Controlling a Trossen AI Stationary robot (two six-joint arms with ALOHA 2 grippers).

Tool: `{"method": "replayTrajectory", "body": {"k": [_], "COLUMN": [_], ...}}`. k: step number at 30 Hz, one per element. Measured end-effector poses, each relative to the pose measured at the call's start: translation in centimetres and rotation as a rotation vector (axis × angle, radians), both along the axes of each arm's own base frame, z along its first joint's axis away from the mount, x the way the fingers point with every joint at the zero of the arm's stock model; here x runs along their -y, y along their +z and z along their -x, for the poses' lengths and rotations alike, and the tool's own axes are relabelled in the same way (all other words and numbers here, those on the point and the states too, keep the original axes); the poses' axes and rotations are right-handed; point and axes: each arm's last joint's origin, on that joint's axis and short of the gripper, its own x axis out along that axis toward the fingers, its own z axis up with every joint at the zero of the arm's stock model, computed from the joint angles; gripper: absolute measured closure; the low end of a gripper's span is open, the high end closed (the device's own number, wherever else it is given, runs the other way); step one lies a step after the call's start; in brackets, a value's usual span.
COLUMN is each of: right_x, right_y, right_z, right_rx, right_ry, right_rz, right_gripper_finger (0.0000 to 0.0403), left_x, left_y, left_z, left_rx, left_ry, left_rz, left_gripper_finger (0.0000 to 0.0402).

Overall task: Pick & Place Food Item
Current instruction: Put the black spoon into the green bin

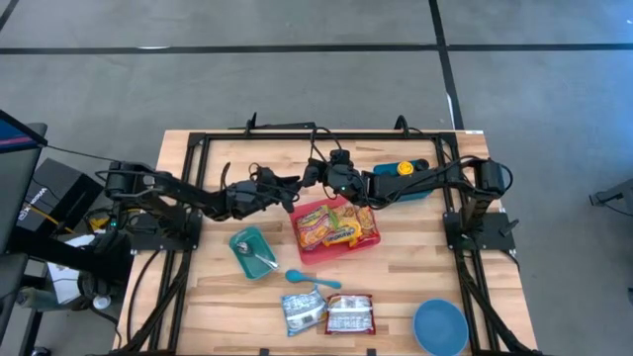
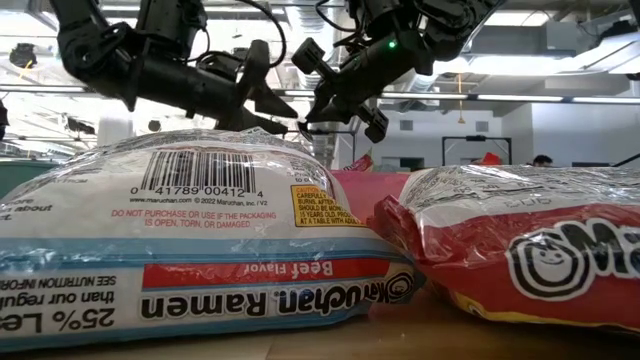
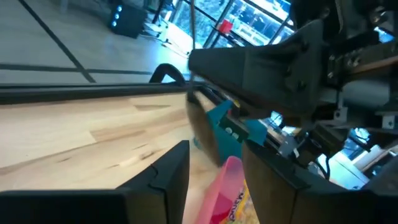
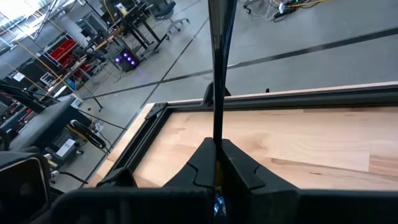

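maruchan ramen pack [image 2: 200, 240], "beef flavor", "25% le…" legible, beside red pack [image 2: 520, 250]. left gripper [image 1: 293, 195] fingers parted, empty; right gripper [image 1: 318, 170] closed on a thin dark item.

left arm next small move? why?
Probably take the thin dark item from the right end effector with the left one. Its fingers stand apart with nothing between them, just off the tray's left edge. The right end effector is shut, hovering behind the tray.
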Motion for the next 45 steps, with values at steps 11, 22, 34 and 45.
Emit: {"method": "replayTrajectory", "body": {"k": [11,22,34,45], "right_x": [0.0,0.0,0.2,0.9], "right_y": [0.0,0.0,-0.2,-0.1], "right_z": [0.0,0.0,0.1,0.0], "right_rx": [-0.007,-0.008,0.007,0.09], "right_ry": [0.002,0.002,-0.015,0.016], "right_rz": [0.004,0.005,-0.026,-0.122], "right_gripper_finger": [0.0399,0.0399,0.0399,0.0399], "left_x": [0.0,-0.2,-0.3,-0.2], "left_y": [0.3,-0.7,-0.4,-0.4], "left_z": [-0.9,-1.9,-2.3,-2.3], "left_rx": [-0.067,-0.09,-0.071,-0.112], "left_ry": [-0.004,0.043,0.072,0.063], "left_rz": [0.007,0.001,-0.014,-0.071], "left_gripper_finger": [0.0256,0.0256,0.0272,0.0289]}}
